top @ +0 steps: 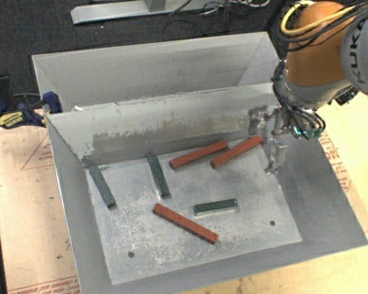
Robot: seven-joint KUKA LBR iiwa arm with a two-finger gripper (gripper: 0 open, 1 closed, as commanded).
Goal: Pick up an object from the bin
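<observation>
Tool [275,153], state we cannot tell, hangs just right of red bar [237,151]; bar's axis runs leftward.

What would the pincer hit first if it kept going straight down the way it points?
Most likely the bare bin floor by the right wall. The pincer hangs just past the right end of the nearest red bar, so it may clear it, though depth is hard to judge.
</observation>
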